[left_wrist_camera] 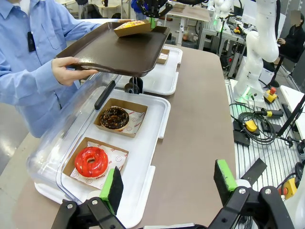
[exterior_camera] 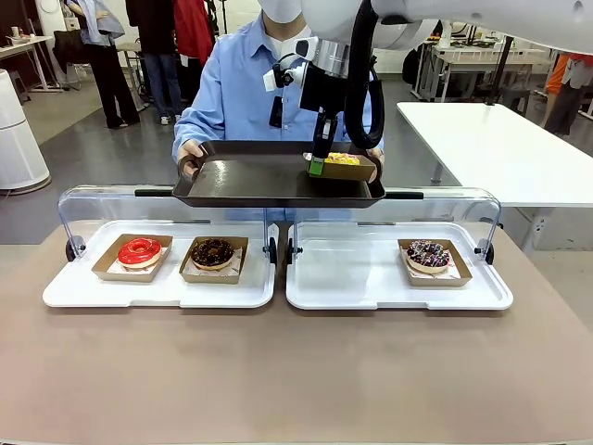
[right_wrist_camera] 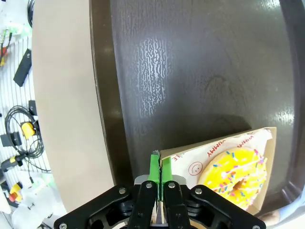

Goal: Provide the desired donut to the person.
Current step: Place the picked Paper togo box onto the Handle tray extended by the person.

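Note:
A yellow sprinkled donut (exterior_camera: 342, 158) (left_wrist_camera: 133, 24) (right_wrist_camera: 236, 176) lies in a cardboard tray on the right part of a dark brown serving tray (exterior_camera: 250, 181) (left_wrist_camera: 119, 47) (right_wrist_camera: 190, 71). The person (exterior_camera: 232, 83) in a light blue shirt holds that serving tray in both hands above the far table edge. My right gripper (exterior_camera: 317, 167) (right_wrist_camera: 158, 167) reaches down onto it, its green pads pinched on the cardboard tray's near edge. My left gripper (left_wrist_camera: 167, 183) hangs open over the table's left end, holding nothing.
A red-glazed donut (exterior_camera: 140, 250) (left_wrist_camera: 91, 161) and a chocolate donut (exterior_camera: 213, 252) (left_wrist_camera: 114, 118) sit on the left white tray (exterior_camera: 83, 292). A dark sprinkled donut (exterior_camera: 428, 255) sits on the right white tray (exterior_camera: 482, 292). Clear lids stand open behind both.

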`<state>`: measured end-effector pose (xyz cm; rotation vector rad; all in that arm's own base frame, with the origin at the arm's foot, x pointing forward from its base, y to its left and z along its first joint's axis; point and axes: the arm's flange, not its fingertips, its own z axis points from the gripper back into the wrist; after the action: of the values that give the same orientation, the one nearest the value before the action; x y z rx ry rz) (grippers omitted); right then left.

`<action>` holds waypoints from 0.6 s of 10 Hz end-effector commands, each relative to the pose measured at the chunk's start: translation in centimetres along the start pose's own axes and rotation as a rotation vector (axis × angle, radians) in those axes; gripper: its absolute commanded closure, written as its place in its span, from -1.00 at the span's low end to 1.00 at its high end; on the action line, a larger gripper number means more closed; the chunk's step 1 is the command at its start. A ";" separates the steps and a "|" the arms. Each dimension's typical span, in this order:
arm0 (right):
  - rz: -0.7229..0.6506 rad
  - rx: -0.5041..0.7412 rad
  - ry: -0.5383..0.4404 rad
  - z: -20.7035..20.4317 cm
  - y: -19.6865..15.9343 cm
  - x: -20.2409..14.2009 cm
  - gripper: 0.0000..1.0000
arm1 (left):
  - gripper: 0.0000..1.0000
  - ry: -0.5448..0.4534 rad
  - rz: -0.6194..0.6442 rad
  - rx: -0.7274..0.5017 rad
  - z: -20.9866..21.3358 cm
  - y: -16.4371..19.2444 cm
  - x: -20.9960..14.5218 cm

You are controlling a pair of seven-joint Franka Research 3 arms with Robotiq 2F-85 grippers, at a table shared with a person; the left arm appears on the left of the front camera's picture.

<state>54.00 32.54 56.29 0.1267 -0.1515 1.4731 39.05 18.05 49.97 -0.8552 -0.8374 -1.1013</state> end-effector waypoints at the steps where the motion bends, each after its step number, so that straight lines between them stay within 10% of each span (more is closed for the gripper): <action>1: 0.040 0.023 -0.038 0.0 -0.3 -0.1 -0.23 | -1.00 -0.026 -0.024 0.002 0.0 -0.1 0.0; 2: 0.043 0.021 -0.035 0.0 -0.2 0.0 -0.23 | -1.00 -0.026 -0.024 0.002 0.0 -0.1 0.0; 3: 0.046 0.021 -0.034 0.0 -0.2 0.0 -1.00 | -1.00 -0.026 -0.024 0.002 0.0 -0.1 0.0; 4: 0.048 0.024 -0.037 -0.1 -0.2 -0.1 -0.29 | -1.00 -0.026 -0.024 0.002 0.0 -0.1 0.0; 5: 0.049 0.029 -0.042 -0.1 -0.2 -0.1 -1.00 | -1.00 -0.026 -0.024 0.002 0.0 -0.1 0.0; 6: 0.048 0.039 -0.041 0.0 -0.1 -0.2 -1.00 | -1.00 -0.026 -0.024 0.002 0.0 -0.1 0.0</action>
<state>53.92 32.76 56.14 0.1320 -0.1517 1.5048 39.05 18.05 49.97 -0.8552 -0.8375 -1.1013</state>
